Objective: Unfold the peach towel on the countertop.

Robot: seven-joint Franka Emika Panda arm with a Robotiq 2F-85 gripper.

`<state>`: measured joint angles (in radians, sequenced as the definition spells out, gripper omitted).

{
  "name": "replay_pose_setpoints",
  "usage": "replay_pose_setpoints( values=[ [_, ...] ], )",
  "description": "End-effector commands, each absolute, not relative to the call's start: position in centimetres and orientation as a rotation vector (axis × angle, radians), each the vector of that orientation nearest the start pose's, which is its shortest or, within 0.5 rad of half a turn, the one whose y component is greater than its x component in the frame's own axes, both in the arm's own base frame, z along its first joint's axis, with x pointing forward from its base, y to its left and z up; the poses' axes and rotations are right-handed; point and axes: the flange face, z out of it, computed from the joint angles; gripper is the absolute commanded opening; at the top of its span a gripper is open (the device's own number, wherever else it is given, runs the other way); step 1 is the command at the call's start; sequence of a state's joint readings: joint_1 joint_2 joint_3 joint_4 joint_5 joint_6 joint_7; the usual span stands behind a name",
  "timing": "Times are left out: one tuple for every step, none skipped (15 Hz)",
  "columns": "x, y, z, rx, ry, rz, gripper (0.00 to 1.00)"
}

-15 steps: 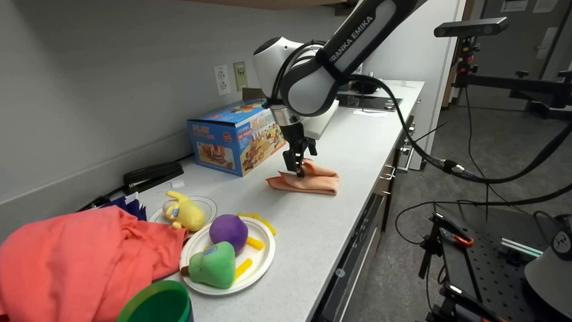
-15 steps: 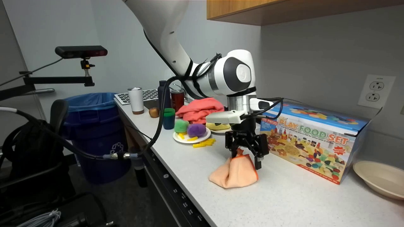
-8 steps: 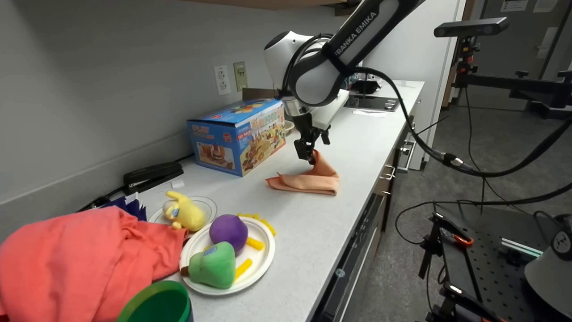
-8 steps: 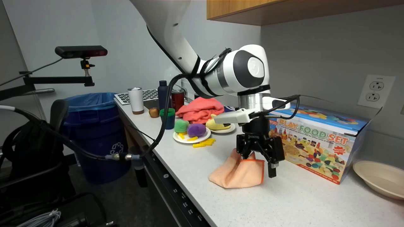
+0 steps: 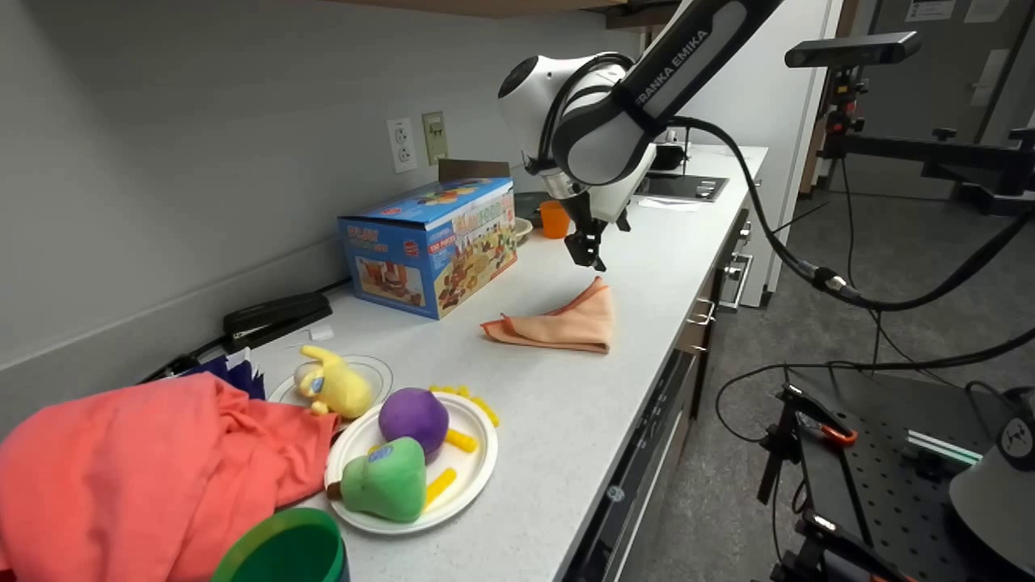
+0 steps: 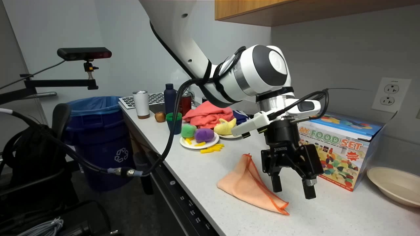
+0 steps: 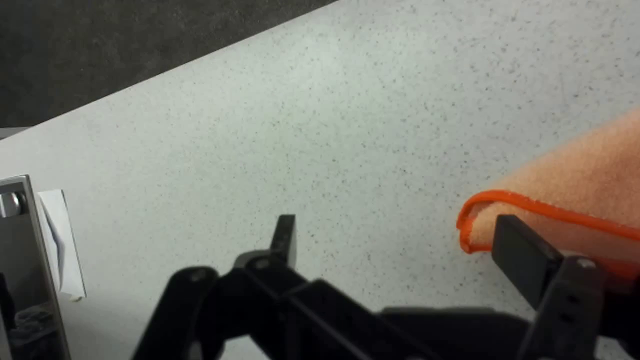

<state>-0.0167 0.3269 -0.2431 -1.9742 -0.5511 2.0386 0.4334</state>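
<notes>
Towel (image 6: 244, 186) lies folded into a wedge on the counter (image 6: 197, 173), lower centre of an exterior view. The gripper (image 6: 293, 192) has its fingers (image 7: 525, 260) spread wide, gripping nothing. Mostly bare counter shows between them in the wrist view, so closing now might miss; pinching the towel's two near-meeting orange edges (image 7: 560, 215) would likely drag it all unopened. Whether the finger at lower right touches the towel is hard to tell.
</notes>
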Motion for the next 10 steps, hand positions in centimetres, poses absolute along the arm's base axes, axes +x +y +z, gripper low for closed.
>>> replay_pose_setpoints(
  values=[
    [55.7, -15.1, 32.7, 2.587, -0.402, -0.231, 1.0],
    [56.0, -13.9, 33.5, 2.626, -0.351, -0.222, 1.0],
    [56.4, -12.8, 34.2, 2.668, -0.285, -0.215, 1.0],
    [56.8, -11.7, 34.9, 2.71, -0.224, -0.204, 1.0],
    [57.2, -10.6, 35.4, 2.741, -0.157, -0.211, 1.0],
    [57.7, -9.8, 35.5, 2.779, -0.095, -0.215, 1.0],
    [58.2, -9.0, 35.6, 2.816, -0.034, -0.218, 1.0],
    [58.7, -7.6, 35.0, 2.853, 0.024, -0.229, 1.0],
    [59.0, -6.7, 34.6, 2.886, 0.084, -0.245, 1.0],
    [59.5, -6.0, 34.1, 2.921, 0.14, -0.267, 0.99]
  ],
)
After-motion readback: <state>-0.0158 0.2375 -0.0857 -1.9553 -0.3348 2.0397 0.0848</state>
